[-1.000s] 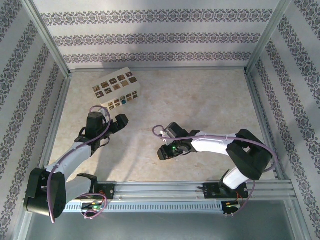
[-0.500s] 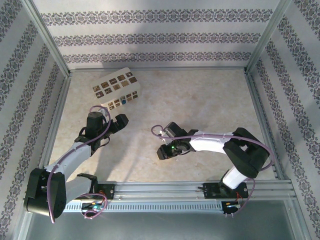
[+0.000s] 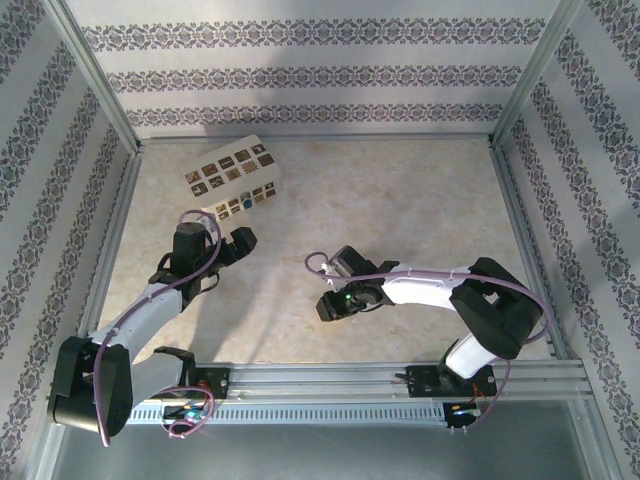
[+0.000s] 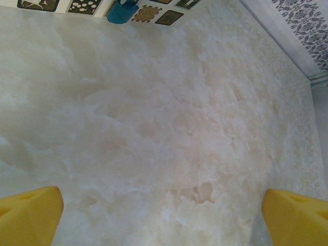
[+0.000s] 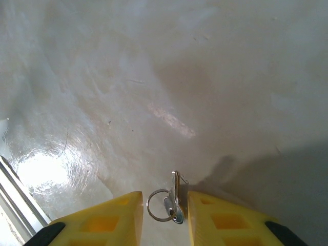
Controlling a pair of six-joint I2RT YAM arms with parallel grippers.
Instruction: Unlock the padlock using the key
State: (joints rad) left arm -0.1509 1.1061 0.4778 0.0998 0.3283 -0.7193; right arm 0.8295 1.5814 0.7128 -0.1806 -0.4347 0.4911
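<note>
A small silver key on a split ring (image 5: 173,202) stands on edge on the table between the yellow fingers of my right gripper (image 5: 165,212). It leans against the right finger (image 5: 225,223), and a thin gap separates the ring from the left finger (image 5: 102,223). The jaws are narrow but not clamped. In the top view this gripper (image 3: 326,306) is low at the table's middle. A small blue object, apparently the padlock (image 4: 122,11) (image 3: 247,203), sits at the front of a patterned box (image 3: 232,178). My left gripper (image 4: 164,215) (image 3: 236,246) hovers open just in front of the box.
The pale marbled tabletop (image 3: 400,200) is walled by patterned panels on three sides. A metal rail (image 3: 350,380) runs along the near edge by the arm bases. The left gripper's yellow fingertips (image 4: 28,215) stand wide apart over bare table.
The right gripper has shifted only slightly around the key. The left arm has not moved.
</note>
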